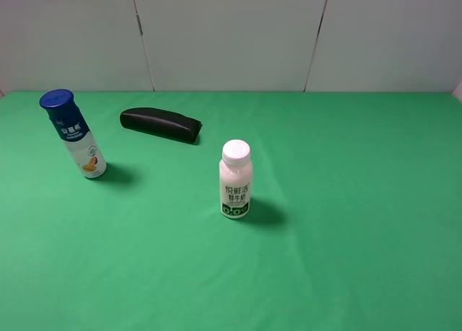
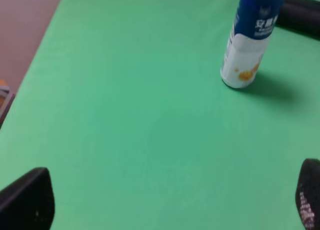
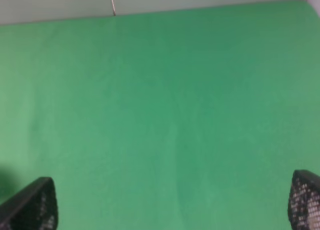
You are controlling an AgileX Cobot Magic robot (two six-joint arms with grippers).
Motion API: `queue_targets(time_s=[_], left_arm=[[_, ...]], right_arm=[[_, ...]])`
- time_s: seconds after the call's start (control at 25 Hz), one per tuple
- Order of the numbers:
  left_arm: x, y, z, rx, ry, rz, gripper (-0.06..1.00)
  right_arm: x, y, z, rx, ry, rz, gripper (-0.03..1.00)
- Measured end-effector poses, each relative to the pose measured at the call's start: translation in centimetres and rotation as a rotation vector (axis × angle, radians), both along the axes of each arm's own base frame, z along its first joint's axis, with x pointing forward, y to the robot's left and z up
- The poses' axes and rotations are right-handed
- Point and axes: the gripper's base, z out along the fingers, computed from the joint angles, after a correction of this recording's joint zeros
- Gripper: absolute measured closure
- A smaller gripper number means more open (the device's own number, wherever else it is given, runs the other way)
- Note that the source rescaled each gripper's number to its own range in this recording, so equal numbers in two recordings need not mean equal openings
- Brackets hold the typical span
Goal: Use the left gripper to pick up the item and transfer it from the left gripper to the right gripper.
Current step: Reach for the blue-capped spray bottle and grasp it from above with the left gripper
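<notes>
Nearest the wrist cameras, the left end effector (image 2: 167, 202) and the right end effector (image 3: 165, 205) both have their jaws spread wide with nothing between them. On the bench (image 1: 361, 223) the milk bottle (image 1: 235, 179) stands upright. The blue-capped bottle (image 1: 76, 136) stands well to its left and slightly farther back, untouched. The black case (image 1: 160, 124) lies behind the milk bottle, to its left. Tall and slim, the blue-capped bottle would likely topple if a jaw clips it on approach.
</notes>
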Motion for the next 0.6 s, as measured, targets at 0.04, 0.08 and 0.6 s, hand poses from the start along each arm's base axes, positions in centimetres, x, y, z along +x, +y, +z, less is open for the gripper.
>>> queue_targets(time_s=[0.04,0.08,0.6], left_arm=[[0.4,0.1,0.4,-0.001,0.019,-0.001,-0.02],[0.8,0.1,0.9,-0.002,0.033,-0.002,-0.03],[10.0,0.8,4.9,-0.076,0.265,-0.026,-0.05]], right_arm=[[0.0,0.0,0.0,0.000,0.000,0.000,-0.03],[0.0,0.0,0.0,0.000,0.000,0.000,-0.03],[0.0,0.0,0.0,0.000,0.000,0.000,-0.03]])
